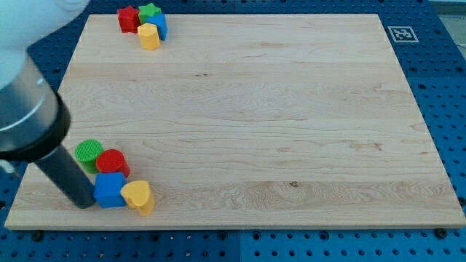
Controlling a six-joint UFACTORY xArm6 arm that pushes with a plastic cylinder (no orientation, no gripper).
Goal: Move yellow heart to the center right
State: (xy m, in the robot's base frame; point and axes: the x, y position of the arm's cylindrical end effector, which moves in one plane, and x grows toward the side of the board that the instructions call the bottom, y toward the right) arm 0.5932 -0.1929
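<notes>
The yellow heart (137,196) lies near the bottom left corner of the wooden board (247,109). It touches the right side of a blue cube (109,190). A red cylinder (112,162) and a green cylinder (89,152) sit just above the cube. My tip (84,203) rests on the board just left of the blue cube, about 70 px left of the yellow heart. The dark rod slants up to the view's left.
A second cluster sits at the board's top left: a red block (129,18), a green block (149,11), a blue block (160,25) and a yellow block (148,36). A fiducial tag (400,33) marks the top right corner.
</notes>
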